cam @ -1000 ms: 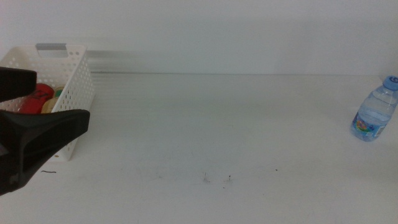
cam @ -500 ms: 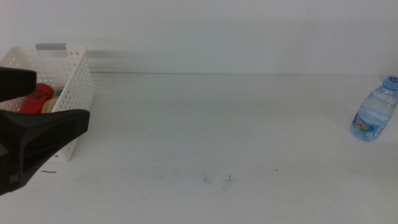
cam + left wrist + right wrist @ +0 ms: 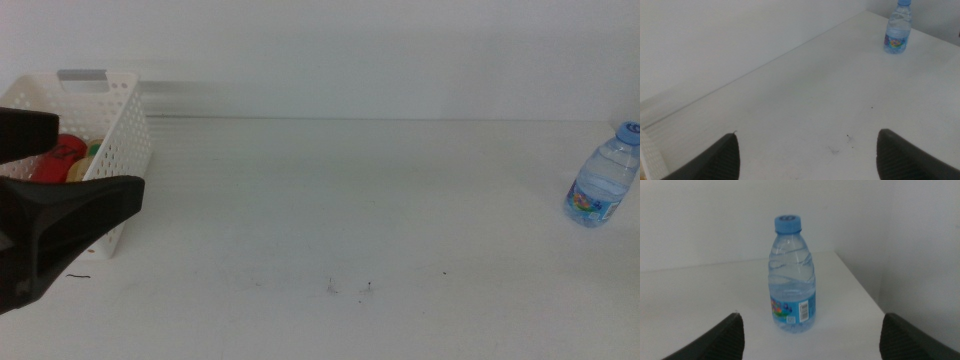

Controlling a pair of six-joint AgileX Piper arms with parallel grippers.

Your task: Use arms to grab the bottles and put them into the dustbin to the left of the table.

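Now the table (image 3: 330,200) is lying nearly bare, and the task is looking about two thirds done: the dustbin (image 3: 125,150) is sitting at the far left edge, already holding the red soda can (image 3: 62,155) and what appears to be the yellow tea bottle (image 3: 82,167) just beside it, while only the small water bottle (image 3: 601,177) is standing upright and untouched at the far right edge, well apart from the bin. So one grab, carry and drop is remaining. In the middle view the left gripper (image 3: 55,175) is hanging near the front of the dustbin, its two dark jaws spread wide with nothing between them. Its wrist camera is looking across the tabletop toward the distant bottle. The right gripper (image 3: 810,342) is facing that bottle from close by, jaws parted wide on either side of it and not touching it; it is out of the middle view.
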